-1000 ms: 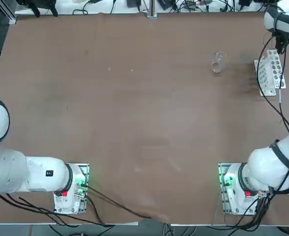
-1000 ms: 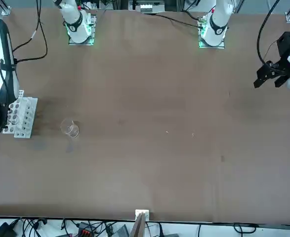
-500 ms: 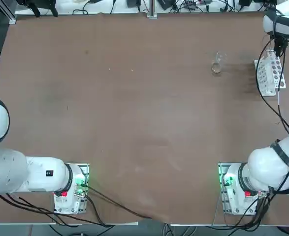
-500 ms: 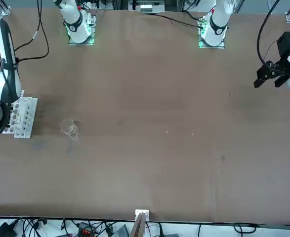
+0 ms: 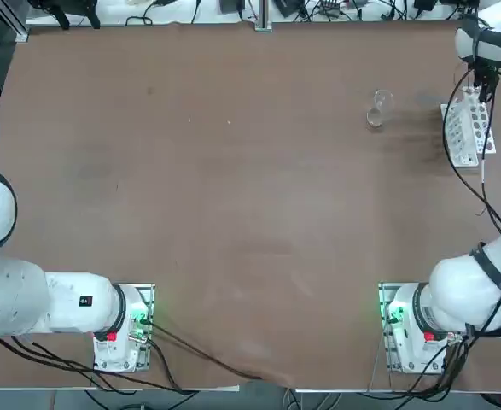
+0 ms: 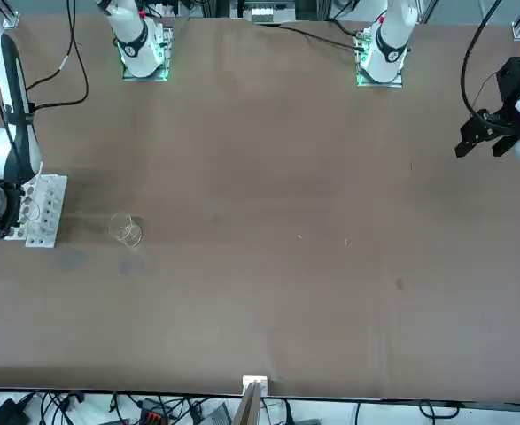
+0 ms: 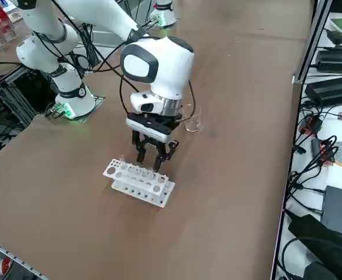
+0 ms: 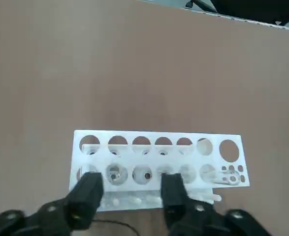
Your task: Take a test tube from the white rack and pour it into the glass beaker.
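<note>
The white rack (image 7: pixel 138 179) lies near the table's right edge and shows in the top view (image 5: pixel 465 132) and front view (image 6: pixel 36 211). My right gripper (image 7: pixel 153 158) hangs tilted just over it, open, fingers apart with nothing held. In the wrist view the gripper (image 8: pixel 129 184) straddles the near row of the rack (image 8: pixel 159 147). A clear round mouth, seemingly a test tube (image 8: pixel 114 173), shows in a hole between the fingers. The glass beaker (image 7: pixel 193 119) stands upright a short way from the rack (image 5: pixel 378 108), apart from the gripper.
Cables run from the right arm along the table's right edge (image 5: pixel 486 184). Power supplies and cords sit on a shelf beyond that edge (image 7: pixel 334 87). Bare brown tabletop (image 5: pixel 233 171) spreads left of the beaker.
My right gripper's fingers have spread apart over the rack. The rack rests as it did a second ago. The beaker has not moved.
</note>
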`<state>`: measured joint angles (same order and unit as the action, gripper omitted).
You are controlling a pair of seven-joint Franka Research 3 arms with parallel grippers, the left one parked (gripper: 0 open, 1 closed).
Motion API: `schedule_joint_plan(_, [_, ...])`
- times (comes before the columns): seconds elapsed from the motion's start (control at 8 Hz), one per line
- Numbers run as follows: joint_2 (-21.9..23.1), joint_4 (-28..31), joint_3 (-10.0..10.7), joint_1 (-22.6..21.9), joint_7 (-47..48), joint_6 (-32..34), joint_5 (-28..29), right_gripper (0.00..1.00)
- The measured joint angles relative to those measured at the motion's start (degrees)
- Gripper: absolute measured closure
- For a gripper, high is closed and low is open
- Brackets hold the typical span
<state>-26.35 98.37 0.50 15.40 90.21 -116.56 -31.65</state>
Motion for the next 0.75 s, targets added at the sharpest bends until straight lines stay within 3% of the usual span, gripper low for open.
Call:
schedule_joint_plan(0.12, [0.4,0.0,0.0,0.0,-0.2,0.0,0.0,0.05])
schedule_joint_plan(0.25, [1.2,-0.3,-0.1,-0.2,-1.1,1.0,-0.1,0.0])
schedule_joint_plan(0.75, [4.1,-5.9,-0.9,-4.7,-16.5,17.6,2.7,0.0])
